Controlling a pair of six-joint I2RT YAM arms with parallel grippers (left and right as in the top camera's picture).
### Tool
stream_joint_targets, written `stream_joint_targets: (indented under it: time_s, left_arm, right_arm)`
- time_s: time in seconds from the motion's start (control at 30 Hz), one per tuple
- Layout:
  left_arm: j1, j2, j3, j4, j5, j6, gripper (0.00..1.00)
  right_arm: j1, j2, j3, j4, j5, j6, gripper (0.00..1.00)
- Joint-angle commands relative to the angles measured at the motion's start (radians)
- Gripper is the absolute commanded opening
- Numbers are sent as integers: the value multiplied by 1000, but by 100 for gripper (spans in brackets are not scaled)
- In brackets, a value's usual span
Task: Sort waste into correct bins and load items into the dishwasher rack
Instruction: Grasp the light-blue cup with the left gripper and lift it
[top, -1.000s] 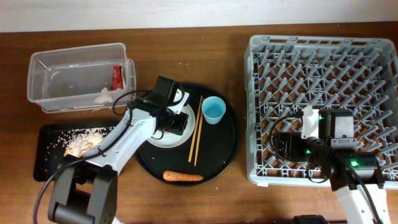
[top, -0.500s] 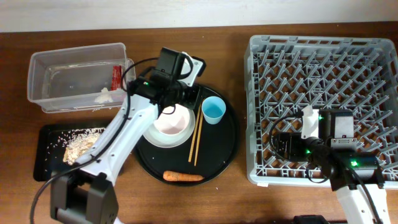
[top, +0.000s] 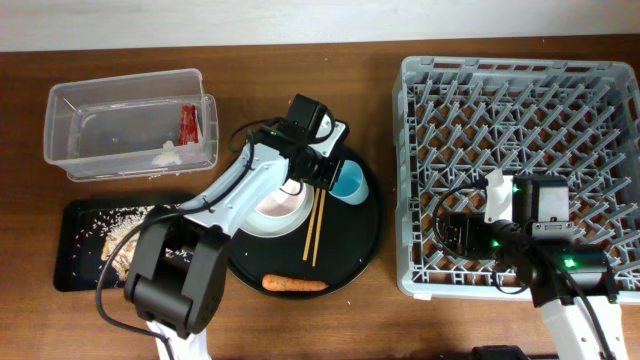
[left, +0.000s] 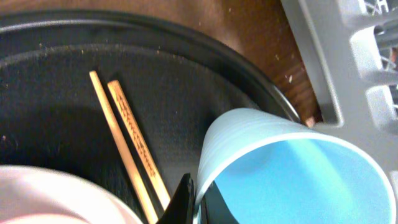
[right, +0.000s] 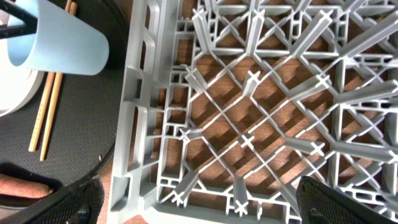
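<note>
Cup (left: 292, 168) is tilted at the right side of the round black tray (top: 370, 240), rim pinched in the left gripper (left: 198, 200), jaws nearly closed. The dishwasher rack (right: 138, 112) lies to that claw's right, just past the tray; the right gripper (right: 205, 205) hangs there wide open, empty.

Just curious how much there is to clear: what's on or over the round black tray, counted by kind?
Plate: 1
Bowl: 1
Cup: 1
Chopsticks: 2
Carrot: 1
Total: 6
</note>
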Motion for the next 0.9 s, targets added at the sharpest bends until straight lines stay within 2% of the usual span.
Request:
stream_joint_targets:
  time_s: [0.0,0.03,0.2,0.23,0.3,0.37,0.43,0.53,0.87]
  left_arm:
    - [37,3,98,-76,43,-47,0]
    - [57,3,122,-100,106,-47,0]
    - [211,4,161,-59,709,-47,0]
    - [262,4,161,-49,889,-47,0]
    - [291,4,161,-50,992,-47,0]
    - [295,4,161,-50,999,-47,0]
    - [289,4,161,-54,1009,-47,0]
    - [261,4,161,-53,1099,-47,0]
    - [150,4,161,-50,1103,-47,0]
  right_arm:
    - [-6,-3,13,41,-8,4,98]
    - [-6,-2,13,72,-8,5,98]
    - [-6,64,13,233,-61,37,98]
    - [-6,110,13,288,-226,-23,98]
    - [-6,163,13,348,-489,-110,98]
    - [-6,204,13,406,-728,-174,98]
    - [-6,234,13,468,-864,-192,98]
    - [-5,256,13,538,-885,-191,98]
    - [-5,257,13,590,-935,-191,98]
